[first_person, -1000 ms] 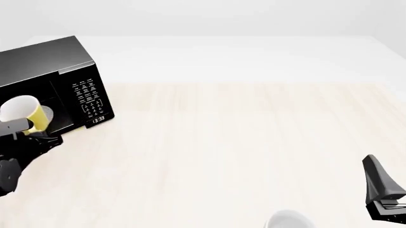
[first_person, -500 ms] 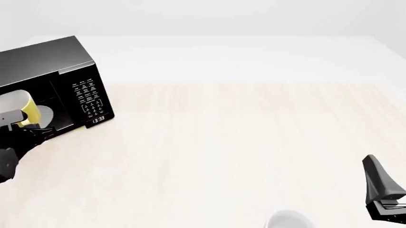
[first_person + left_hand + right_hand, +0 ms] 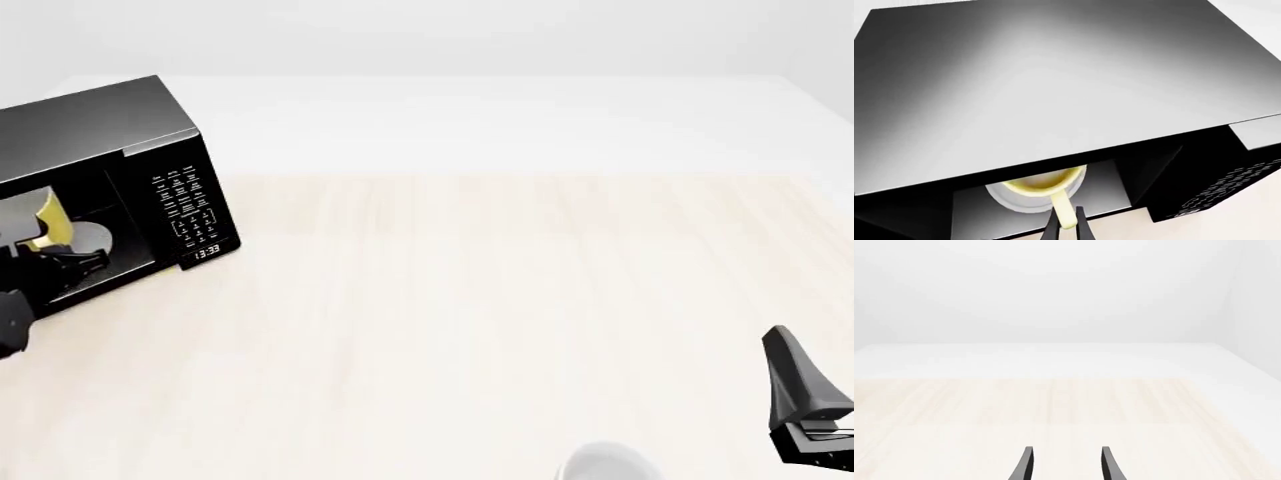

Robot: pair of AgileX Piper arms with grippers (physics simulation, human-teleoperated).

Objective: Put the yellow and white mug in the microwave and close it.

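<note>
Yellow and white mug (image 3: 1043, 183) sits inside the open black microwave (image 3: 1054, 90); left hand (image 3: 1066, 226) reaches in, pinching its yellow handle; right hand (image 3: 1065, 466) hovers wide over the tabletop (image 3: 534, 300).

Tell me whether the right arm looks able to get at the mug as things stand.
Probably not. The yellow and white mug sits inside the microwave at the table's far left, with the left gripper shut on its handle. The right gripper hangs open near the right edge, a long way across.

Mug (image 3: 44, 222) inside microwave (image 3: 120, 140), far left on table (image 3: 507, 300).
</note>
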